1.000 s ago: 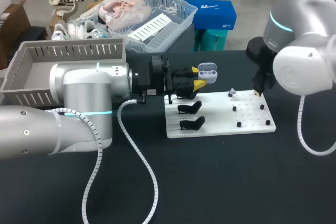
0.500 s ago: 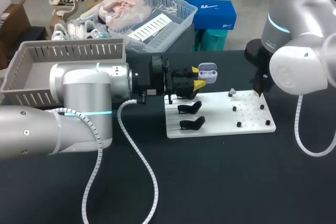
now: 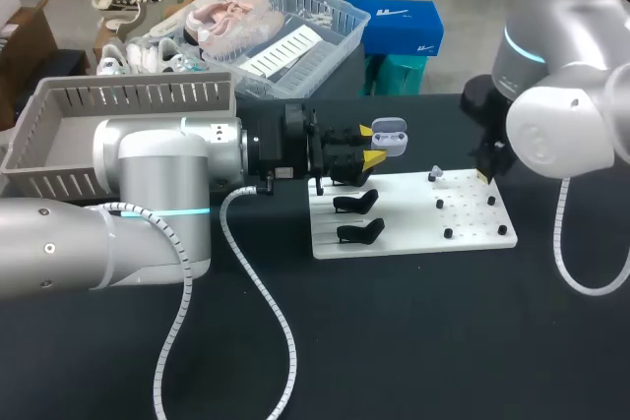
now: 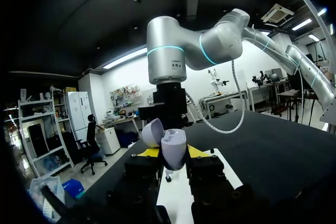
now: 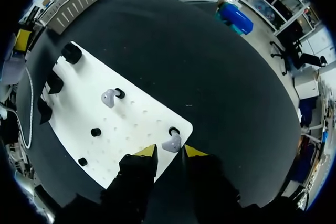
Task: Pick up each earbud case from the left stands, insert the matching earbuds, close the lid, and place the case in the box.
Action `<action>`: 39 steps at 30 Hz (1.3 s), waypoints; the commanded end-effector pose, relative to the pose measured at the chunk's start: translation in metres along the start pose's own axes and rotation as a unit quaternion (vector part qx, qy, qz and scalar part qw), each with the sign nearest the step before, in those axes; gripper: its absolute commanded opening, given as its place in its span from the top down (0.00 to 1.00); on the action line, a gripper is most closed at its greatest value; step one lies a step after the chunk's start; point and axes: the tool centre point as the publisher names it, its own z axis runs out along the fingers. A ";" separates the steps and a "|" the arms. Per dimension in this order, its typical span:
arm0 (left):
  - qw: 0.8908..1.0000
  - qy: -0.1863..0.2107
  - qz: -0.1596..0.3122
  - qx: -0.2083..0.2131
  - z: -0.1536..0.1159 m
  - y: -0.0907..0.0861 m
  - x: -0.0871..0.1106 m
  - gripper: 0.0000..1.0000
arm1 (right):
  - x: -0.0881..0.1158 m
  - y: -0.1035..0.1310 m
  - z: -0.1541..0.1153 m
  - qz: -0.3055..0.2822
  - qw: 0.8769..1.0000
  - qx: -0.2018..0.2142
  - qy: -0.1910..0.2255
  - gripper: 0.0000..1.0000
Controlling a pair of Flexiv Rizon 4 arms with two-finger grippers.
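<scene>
Holding open earbud case (image 4: pixel 171 148), left fingers (image 4: pixel 145 152) hiding its base, right fingers (image 5: pixel 146 151) narrow, earbud (image 5: pixel 172 143) just ahead

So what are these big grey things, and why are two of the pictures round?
They are two robot arms at a black table. One picture looks down from above; the round ones come from cameras on each arm's wrist. The left gripper pinches a little open earbud case between its yellow fingertips. On the table lies a white board with black stands and two earbuds. The right gripper hangs open over the corner earbud. The grey box sits at the left.
</scene>
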 end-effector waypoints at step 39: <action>1.000 0.000 0.001 -0.001 0.001 0.000 0.001 1.00 | 0.004 0.009 -0.029 0.001 0.999 0.036 -0.016 1.00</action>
